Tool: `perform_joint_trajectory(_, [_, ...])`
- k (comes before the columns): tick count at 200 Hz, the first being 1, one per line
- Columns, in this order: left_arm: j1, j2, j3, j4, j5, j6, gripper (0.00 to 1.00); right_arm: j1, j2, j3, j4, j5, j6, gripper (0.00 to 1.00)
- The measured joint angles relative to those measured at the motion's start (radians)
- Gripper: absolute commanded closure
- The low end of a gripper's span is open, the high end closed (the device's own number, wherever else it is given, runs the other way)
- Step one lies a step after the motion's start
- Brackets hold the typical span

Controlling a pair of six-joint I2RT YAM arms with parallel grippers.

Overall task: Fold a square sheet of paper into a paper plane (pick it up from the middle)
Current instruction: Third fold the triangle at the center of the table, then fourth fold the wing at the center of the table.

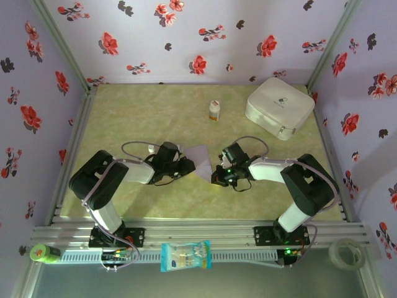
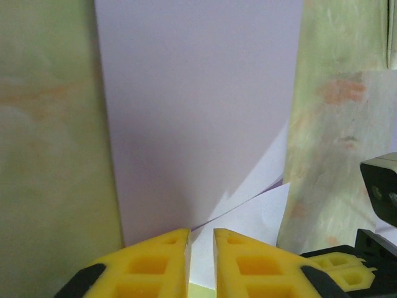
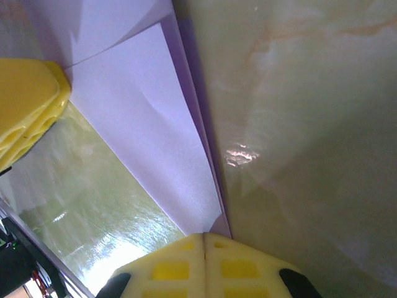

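Observation:
The pale lavender sheet of paper [image 1: 200,154] lies partly folded on the table between the two arms, with a diagonal flap across it [image 2: 198,112]. My left gripper [image 1: 189,165] is low at the sheet's left edge. In the left wrist view its yellow fingertips [image 2: 201,239] stand a little apart, and the paper flap shows through the gap. My right gripper [image 1: 217,176] is at the sheet's right corner. Its jaws [image 3: 205,239] are pressed together on the tip of the folded paper [image 3: 155,124]. The paper plane is still being folded.
A white rounded case [image 1: 279,107] sits at the back right and a small white bottle [image 1: 214,110] at the back centre. On the front rail lie a blue-white snack packet [image 1: 185,256], a tape roll [image 1: 346,253] and a green object [image 1: 42,252].

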Motion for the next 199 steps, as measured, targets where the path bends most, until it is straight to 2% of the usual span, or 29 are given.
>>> perform_joint_trajectory(65, [0.034, -0.058, 0.031, -0.187, -0.061, 0.053, 0.81, -0.002, -0.008, -0.027, 0.048, -0.023, 0.004, 1.00])
perform_joint_trajectory(105, [0.041, -0.182, 0.063, -0.332, -0.094, 0.075, 0.79, 0.005, -0.037, -0.100, 0.165, -0.081, 0.054, 0.98])
perform_joint_trajectory(126, [0.041, -0.233, 0.073, -0.347, -0.098, 0.075, 0.78, 0.013, -0.072, -0.137, 0.241, -0.131, 0.088, 0.94])
perform_joint_trajectory(139, [0.041, -0.243, 0.073, -0.350, -0.097, 0.074, 0.78, 0.003, -0.108, -0.135, 0.249, -0.138, 0.090, 0.88])
perform_joint_trajectory(155, [0.041, -0.244, 0.071, -0.352, -0.095, 0.071, 0.75, -0.029, -0.145, -0.109, 0.213, -0.114, 0.071, 0.83])
perform_joint_trajectory(172, [0.041, -0.243, 0.061, -0.342, -0.085, 0.056, 0.72, -0.062, -0.153, -0.064, 0.161, -0.069, 0.029, 0.73])
perform_joint_trajectory(199, [0.043, -0.215, 0.042, -0.290, -0.038, 0.013, 0.70, -0.083, -0.130, 0.007, 0.080, -0.011, -0.027, 0.68])
